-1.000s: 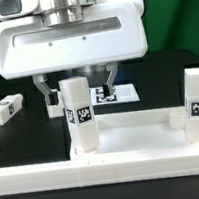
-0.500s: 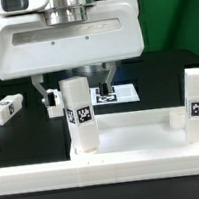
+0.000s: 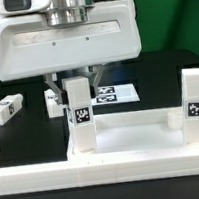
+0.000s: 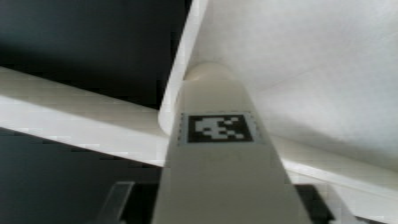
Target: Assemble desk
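Fingers (image 3: 54, 93) of the hand (image 3: 75, 93) flank an upright leg (image 3: 81, 118) standing in the desk slab (image 3: 132, 136) at its corner on the exterior view's left. They are pinching it. A second leg (image 3: 196, 101) stands at the right corner, and a third leg (image 3: 5, 109) lies on the black tabletop (image 3: 32, 136).

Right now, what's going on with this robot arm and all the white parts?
The Panda arm's gripper sits over an upright desk leg at the desk top's left corner in the exterior view, a finger on each side; it grips the leg. A second leg stands at the right corner, and a third leg lies loose on the table.
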